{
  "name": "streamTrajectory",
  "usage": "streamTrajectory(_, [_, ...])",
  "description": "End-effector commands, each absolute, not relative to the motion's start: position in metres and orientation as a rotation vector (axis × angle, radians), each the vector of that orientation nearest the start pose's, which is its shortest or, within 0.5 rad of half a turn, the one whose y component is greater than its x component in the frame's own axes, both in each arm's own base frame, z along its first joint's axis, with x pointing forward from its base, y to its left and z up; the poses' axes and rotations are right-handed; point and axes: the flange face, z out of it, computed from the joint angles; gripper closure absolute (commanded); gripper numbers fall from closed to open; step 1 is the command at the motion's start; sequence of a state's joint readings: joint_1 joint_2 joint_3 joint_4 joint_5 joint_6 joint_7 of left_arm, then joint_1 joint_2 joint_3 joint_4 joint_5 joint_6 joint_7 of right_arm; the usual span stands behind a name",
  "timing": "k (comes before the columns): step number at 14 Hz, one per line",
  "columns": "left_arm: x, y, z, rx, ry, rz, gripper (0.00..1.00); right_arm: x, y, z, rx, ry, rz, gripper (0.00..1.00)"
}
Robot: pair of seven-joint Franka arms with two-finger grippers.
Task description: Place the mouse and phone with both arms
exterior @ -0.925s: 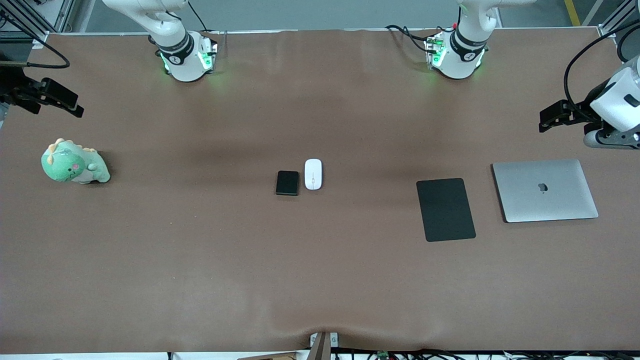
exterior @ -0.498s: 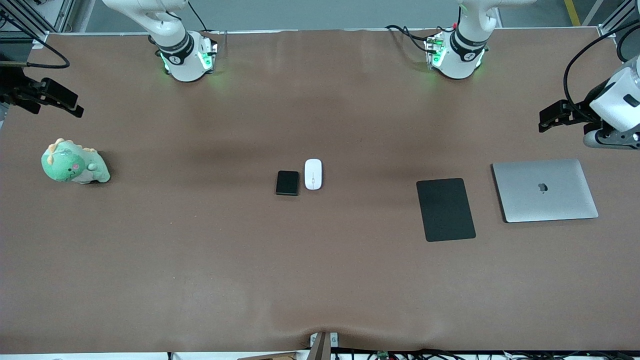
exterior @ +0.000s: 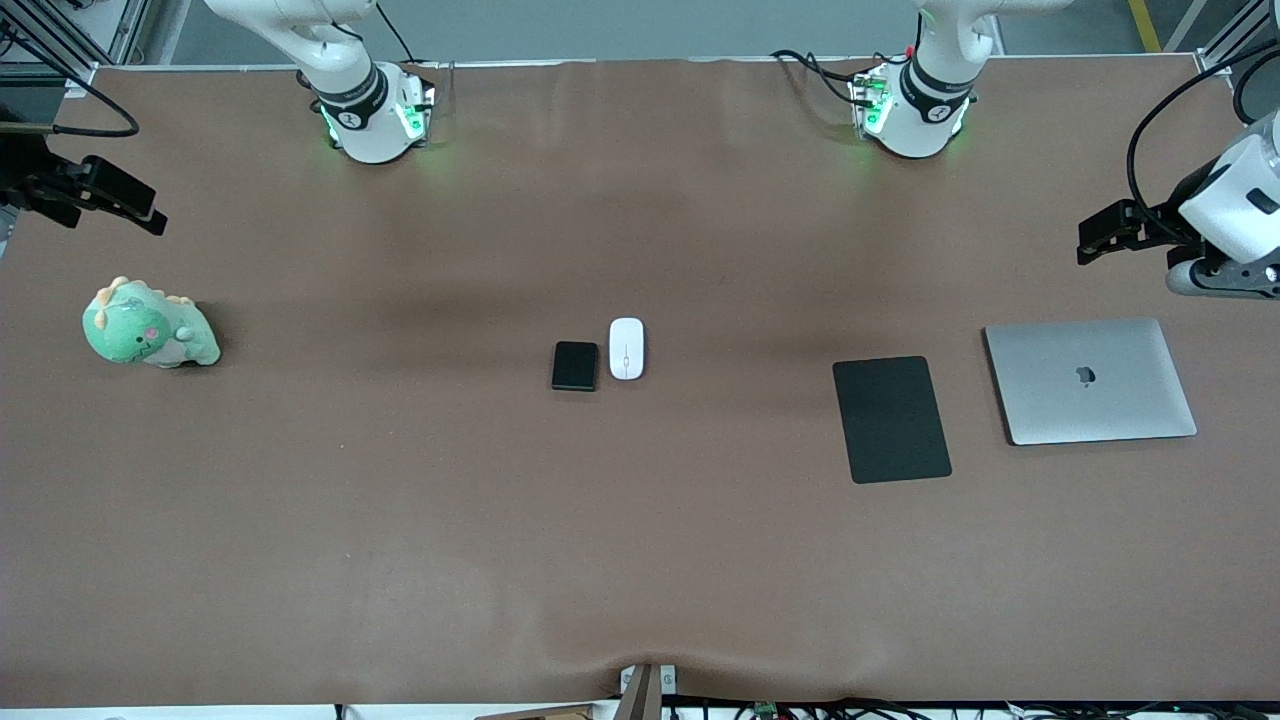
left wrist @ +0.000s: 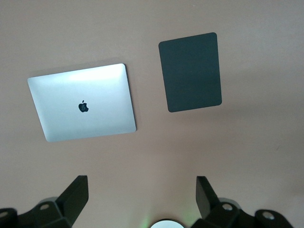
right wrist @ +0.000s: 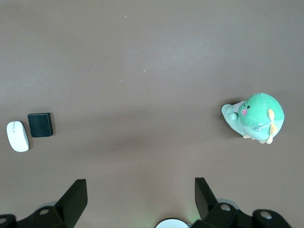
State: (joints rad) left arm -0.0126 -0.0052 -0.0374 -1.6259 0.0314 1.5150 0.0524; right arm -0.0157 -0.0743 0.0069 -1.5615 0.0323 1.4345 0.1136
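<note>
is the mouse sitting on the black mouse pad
No, the mouse lies on the bare table beside the phone, well apart from the mouse pad.

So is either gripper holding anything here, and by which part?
Nothing is held. The left gripper hangs open over bare table by the laptop; the right gripper hangs open too. The mouse and phone lie untouched mid-table.

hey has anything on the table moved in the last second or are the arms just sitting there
Nothing has visibly changed. The mouse and phone lie side by side mid-table, untouched. The left gripper stays open above the laptop end, the right gripper open above the plush dinosaur end.
</note>
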Motion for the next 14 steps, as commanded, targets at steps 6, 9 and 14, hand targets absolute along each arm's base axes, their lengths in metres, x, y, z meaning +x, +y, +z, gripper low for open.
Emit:
streamTrajectory(6, [0.546, -0.027, 0.597, -3.108, 0.181, 0.175, 0.00, 0.512, -0.004, 0.659, -3.088, 0.186, 0.084, 0.00])
streamTrajectory(9, [0.550, -0.033, 0.593, -3.112, 0.198, 0.182, 0.00, 0.512, -0.004, 0.659, -3.088, 0.186, 0.084, 0.00])
streamTrajectory(14, [0.581, -0.064, 0.597, -3.112, 0.255, 0.131, 0.00, 0.512, -0.005, 0.659, -3.088, 0.188, 0.084, 0.00])
